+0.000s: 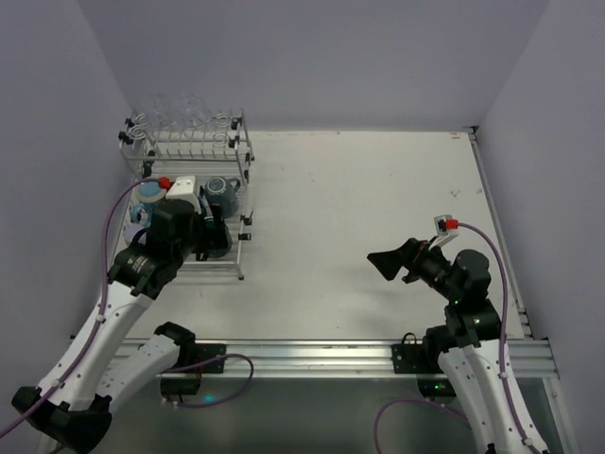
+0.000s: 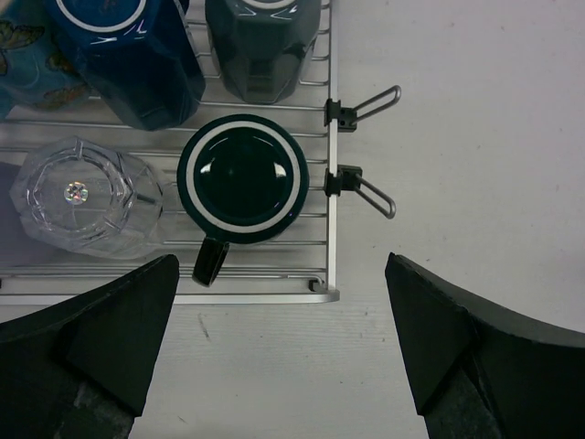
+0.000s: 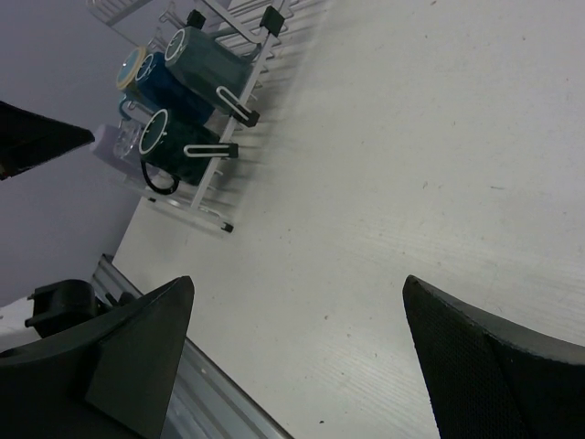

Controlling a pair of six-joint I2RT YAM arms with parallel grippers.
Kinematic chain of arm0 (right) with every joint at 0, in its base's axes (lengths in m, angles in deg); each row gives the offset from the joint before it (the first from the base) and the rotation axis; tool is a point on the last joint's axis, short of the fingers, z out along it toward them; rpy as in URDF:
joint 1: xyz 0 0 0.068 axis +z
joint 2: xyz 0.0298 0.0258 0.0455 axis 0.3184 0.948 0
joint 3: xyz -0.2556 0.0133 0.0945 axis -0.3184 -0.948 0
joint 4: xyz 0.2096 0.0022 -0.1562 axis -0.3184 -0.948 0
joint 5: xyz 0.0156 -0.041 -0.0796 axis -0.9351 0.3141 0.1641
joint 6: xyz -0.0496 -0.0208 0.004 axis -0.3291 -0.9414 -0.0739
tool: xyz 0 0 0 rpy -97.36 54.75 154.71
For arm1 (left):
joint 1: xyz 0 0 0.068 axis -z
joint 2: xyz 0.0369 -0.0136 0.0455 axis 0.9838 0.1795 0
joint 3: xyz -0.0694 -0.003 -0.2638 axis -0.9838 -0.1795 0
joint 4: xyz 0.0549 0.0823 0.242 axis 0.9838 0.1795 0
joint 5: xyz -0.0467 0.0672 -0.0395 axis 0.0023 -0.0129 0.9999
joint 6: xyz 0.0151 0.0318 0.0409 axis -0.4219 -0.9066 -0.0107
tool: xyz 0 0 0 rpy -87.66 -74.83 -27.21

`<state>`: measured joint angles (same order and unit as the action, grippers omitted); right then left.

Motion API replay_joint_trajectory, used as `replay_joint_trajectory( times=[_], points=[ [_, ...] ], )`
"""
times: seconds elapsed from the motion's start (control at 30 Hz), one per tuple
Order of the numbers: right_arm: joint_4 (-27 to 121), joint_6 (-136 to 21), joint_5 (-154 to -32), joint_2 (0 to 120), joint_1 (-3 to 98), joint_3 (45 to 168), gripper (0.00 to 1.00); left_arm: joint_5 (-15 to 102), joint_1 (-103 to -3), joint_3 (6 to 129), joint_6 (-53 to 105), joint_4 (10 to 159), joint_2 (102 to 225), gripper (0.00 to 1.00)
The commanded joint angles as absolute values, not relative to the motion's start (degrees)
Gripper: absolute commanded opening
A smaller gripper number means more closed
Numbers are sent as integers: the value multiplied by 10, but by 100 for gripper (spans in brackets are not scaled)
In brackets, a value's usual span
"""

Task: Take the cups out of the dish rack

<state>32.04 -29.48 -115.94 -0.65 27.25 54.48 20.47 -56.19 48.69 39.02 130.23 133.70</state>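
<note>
Silver wire rack stands at the table's far left, with glass tumblers on its top tier. On the lower tier a tumbler sits beside a green mug. The left gripper hovers over the rack's near edge, jaws wide and empty. Well to the right, the right gripper hangs over bare table, also spread and empty.

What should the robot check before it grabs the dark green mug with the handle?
1. Is the left gripper open: ok.
2. Is the dark green mug uncovered on the dish rack: ok.
3. Is the mug between the jaws: not ok, it sits beyond them.
4. Is there space between the mug and the glass tumbler: ok.
5. Is the right gripper open and away from the rack: ok.
</note>
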Motion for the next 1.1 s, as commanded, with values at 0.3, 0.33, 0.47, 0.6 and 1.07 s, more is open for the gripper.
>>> replay_joint_trajectory(
  times=[0.3,0.33,0.47,0.6,1.07],
  points=[
    [353,-296,-1203,14,274,552,99,145,-566,446,385,1203,1444,100],
    [351,-298,-1201,15,274,555,99,143,-570,441,384,1195,1451,100],
    [348,-307,-1196,16,274,560,99,148,-584,430,377,1163,1475,100],
    [349,-310,-1187,14,274,561,99,125,-586,437,378,1152,1488,100],
    [370,-302,-1209,23,274,548,99,62,-586,423,387,1136,1492,100]
  ],
)
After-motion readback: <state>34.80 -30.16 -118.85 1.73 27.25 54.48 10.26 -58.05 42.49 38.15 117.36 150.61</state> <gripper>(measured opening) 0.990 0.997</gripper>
